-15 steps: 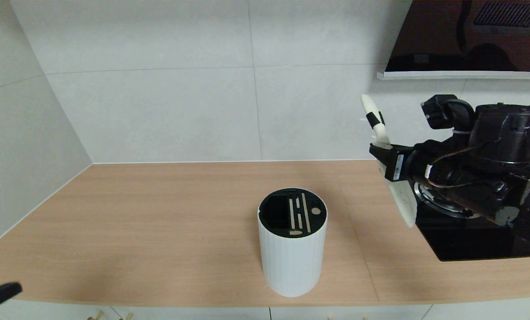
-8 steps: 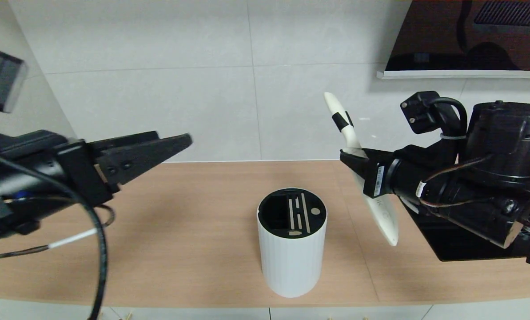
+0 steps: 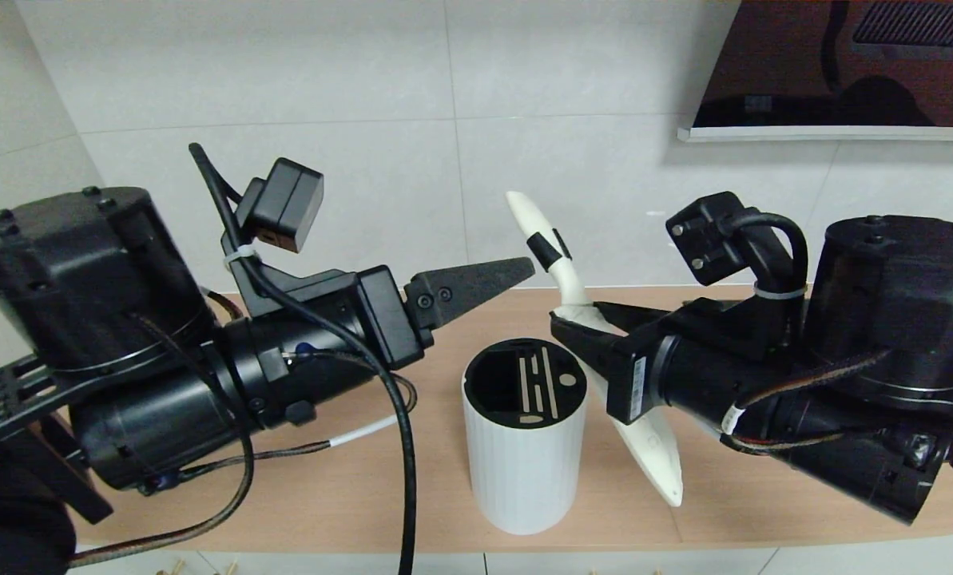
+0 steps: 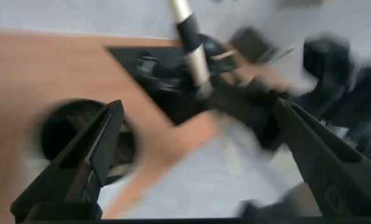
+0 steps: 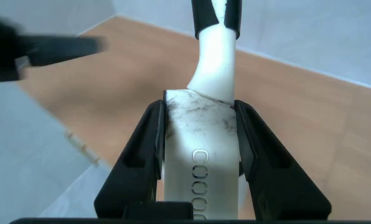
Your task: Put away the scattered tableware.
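A white utensil (image 3: 650, 447) with a black band on its handle is tilted, handle up toward the wall and broad end down, just right of the holder. My right gripper (image 3: 592, 339) is shut on its middle; in the right wrist view both fingers (image 5: 149, 146) clamp the utensil (image 5: 201, 134). The white cylindrical holder (image 3: 524, 471) with a black slotted top stands on the wooden counter (image 3: 348, 479). My left gripper (image 3: 484, 283) hangs above and left of the holder, open and holding nothing. The left wrist view shows its spread fingers (image 4: 79, 168), the holder's top (image 4: 64, 134) and the utensil's handle (image 4: 192, 53).
A tiled wall runs close behind the counter. A dark range hood (image 3: 843, 72) hangs at the upper right. The counter's front edge lies just below the holder. Both arms crowd the space around the holder.
My left arm has swung in from the lower left to above the holder. My right gripper has carried the utensil leftward, close to the holder's right side.
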Robot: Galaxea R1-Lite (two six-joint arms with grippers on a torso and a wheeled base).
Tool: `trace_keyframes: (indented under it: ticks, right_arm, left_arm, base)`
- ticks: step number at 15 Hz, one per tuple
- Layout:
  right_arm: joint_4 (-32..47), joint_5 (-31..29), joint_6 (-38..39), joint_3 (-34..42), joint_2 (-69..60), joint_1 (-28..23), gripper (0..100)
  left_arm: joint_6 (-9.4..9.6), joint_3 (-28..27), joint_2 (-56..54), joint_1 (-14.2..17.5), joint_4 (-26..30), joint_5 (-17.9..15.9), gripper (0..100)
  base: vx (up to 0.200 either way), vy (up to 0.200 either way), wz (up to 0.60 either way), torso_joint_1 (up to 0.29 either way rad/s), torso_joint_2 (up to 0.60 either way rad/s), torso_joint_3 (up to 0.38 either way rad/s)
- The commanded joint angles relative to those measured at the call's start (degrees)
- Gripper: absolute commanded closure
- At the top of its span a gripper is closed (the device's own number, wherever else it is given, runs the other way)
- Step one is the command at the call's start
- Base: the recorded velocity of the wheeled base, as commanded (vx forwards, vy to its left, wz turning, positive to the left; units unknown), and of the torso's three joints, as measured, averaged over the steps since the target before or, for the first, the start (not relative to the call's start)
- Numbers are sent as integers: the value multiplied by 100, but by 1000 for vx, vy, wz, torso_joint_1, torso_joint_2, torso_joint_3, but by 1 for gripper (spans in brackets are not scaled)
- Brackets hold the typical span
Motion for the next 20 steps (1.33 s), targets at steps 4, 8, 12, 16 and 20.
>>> trace_keyframes:
  ticks: [4,8,12,16,20]
  right_arm:
    - [-7,-85,21,30,226,468,100]
    - [-16,-305,48,39,217,670,100]
    - [-244,-314,30,127,226,767,100]
    - [-253,-296,21,232,208,846,100]
    - [-253,-296,21,241,226,846,100]
  left_arm:
    - [-177,-28,525,-61,-409,86,0]
    - [-177,-37,929,-70,-690,297,0]
    - [-177,-54,1078,-61,-962,411,0]
    - [-177,-54,1026,-61,-1059,411,0]
    - [-177,-28,1017,-61,-1182,403,0]
  base:
    - [0,0,0,0,0,0]
    - [0,0,0,0,0,0]
    - [0,0,0,0,0,0]
    - [0,0,0,0,0,0]
    - [0,0,0,0,0,0]
